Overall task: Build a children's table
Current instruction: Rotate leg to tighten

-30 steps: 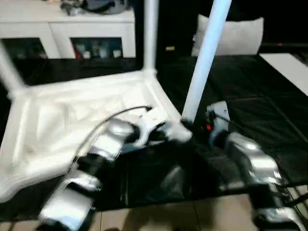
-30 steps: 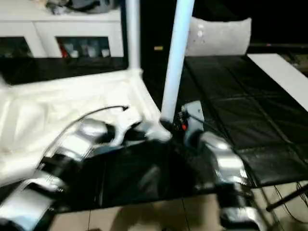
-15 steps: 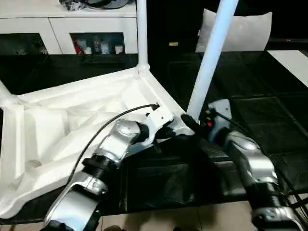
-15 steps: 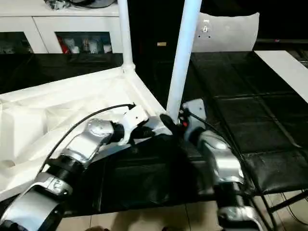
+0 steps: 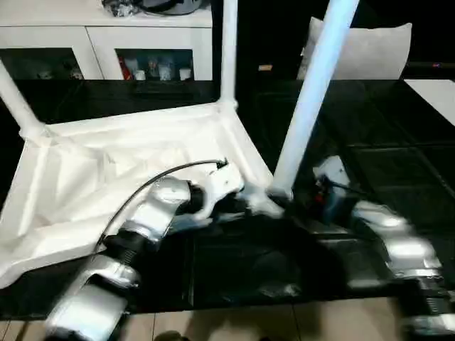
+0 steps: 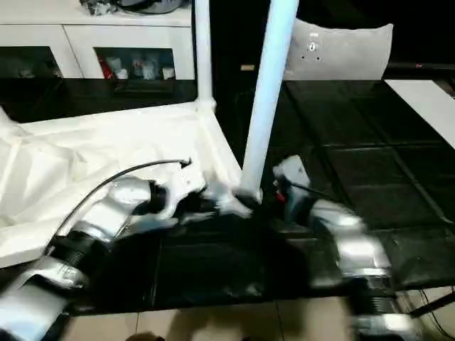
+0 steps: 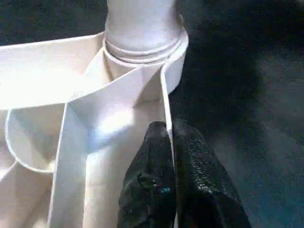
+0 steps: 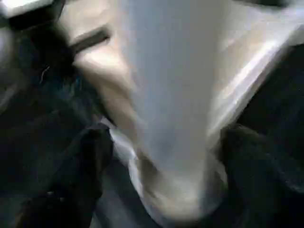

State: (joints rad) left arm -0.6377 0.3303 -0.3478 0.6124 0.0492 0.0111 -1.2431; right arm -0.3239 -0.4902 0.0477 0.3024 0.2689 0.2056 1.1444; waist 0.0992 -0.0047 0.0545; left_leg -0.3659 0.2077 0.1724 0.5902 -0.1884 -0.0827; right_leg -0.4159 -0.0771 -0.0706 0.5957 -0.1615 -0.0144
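The white tabletop (image 5: 106, 177) lies underside up on the black padded surface (image 5: 398, 156). Three white legs stand upright in its corner sockets: one at the far left (image 5: 18, 103), one at the far right (image 5: 228, 50) and one at the near right (image 5: 309, 92). My left gripper (image 7: 168, 130) is shut on the thin rim wall of the tabletop right beside the near right socket (image 7: 142, 47). My right gripper (image 8: 161, 152) is open, with one dark finger (image 8: 90, 161) on each side of the foot of that near right leg (image 8: 166, 95).
A white cabinet (image 5: 106, 28) with glass doors stands at the back. A grey cushion (image 5: 370, 50) leans behind the near right leg. A white board (image 5: 434, 92) lies at the right edge. The light floor (image 5: 234, 327) begins at the pad's front edge.
The whole picture has shifted with the camera. My right forearm now sits a little further right of the near right leg's foot. My left gripper holds the same spot on the rim.
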